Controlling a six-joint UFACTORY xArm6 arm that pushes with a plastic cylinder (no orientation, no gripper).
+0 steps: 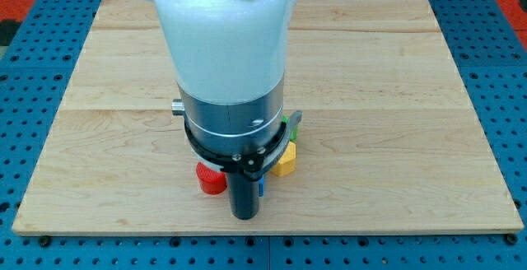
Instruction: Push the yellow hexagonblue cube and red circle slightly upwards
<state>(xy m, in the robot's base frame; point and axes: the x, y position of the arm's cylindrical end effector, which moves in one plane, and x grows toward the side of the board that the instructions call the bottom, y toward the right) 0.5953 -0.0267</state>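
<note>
red circle (211,180): a round red block near the front of the desk, just left of the rod; most of it shows, only its upper right is behind the arm
blue cube (261,188): only a thin blue bit shows, right beside the rod on its right side; the shape cannot be made out here
yellow hexagon (286,162): a yellow block peeking out to the right of the arm, just right of the blue bit; its shape is partly hidden
green block (287,123): a tiny green bit shows just behind the yellow one, at the arm's right edge; I cannot tell its shape
my tip (244,217): the low end of the dark rod, down on the desk, in front of the blocks, between the red circle on its left and the blue bit on its right
jaws: this arm has none, only the rod, so there is nothing spread or pinching
arm (226,56): big white and grey body, hiding the middle of the group of blocks
desk (395,97): light wood board, lying on a blue base with holes (25,72)
</note>
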